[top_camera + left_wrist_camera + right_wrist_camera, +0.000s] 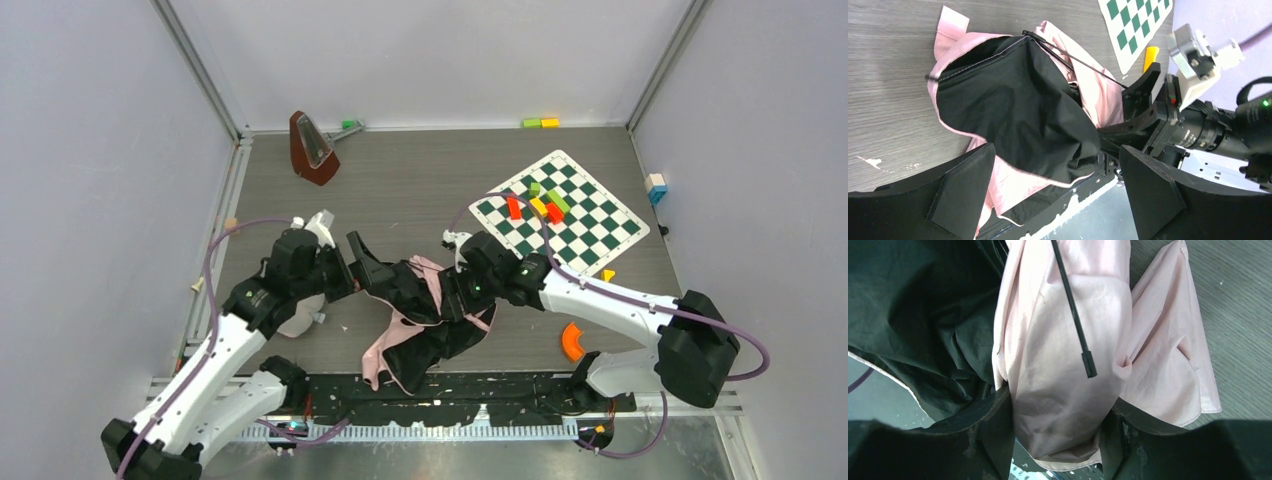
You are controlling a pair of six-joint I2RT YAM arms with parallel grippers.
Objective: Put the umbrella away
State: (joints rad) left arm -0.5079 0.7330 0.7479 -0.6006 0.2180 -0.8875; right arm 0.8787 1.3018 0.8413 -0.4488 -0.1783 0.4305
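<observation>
The umbrella [420,320] lay collapsed but loose on the bench [420,180], a crumpled heap of black and pale pink canopy directly between the two sets of jaws. It was not yet a tidy bundle.

The right jaws stood partly closed around a thick fold of the pink canopy [1063,390], with cloth pressed against both fingers [993,440] and bulging out ahead of them. A thin black rib [1073,315] crossed the pink cloth just ahead of that grip, its tip free. To one side of the right jaws the black side of the canopy hung in slack folds.

The left jaws stood wide, holding nothing. Their fingers [960,195] framed the black canopy [1018,115], which billowed just ahead of them and partly between them. Whether the cloth touched either finger could not be told. Facing them across the heap was the right arm [1198,135].

As a judgement, the task was about midway. The canopy was down and gathered at one end, which counted as done. Left to do: drawing the loose panels and ribs in around the shaft, then fastening them. The handle and strap could not be made out in any view, so their state was unknown. A chequered mat [560,210] lay beyond the right jaws, well apart from the heap.
</observation>
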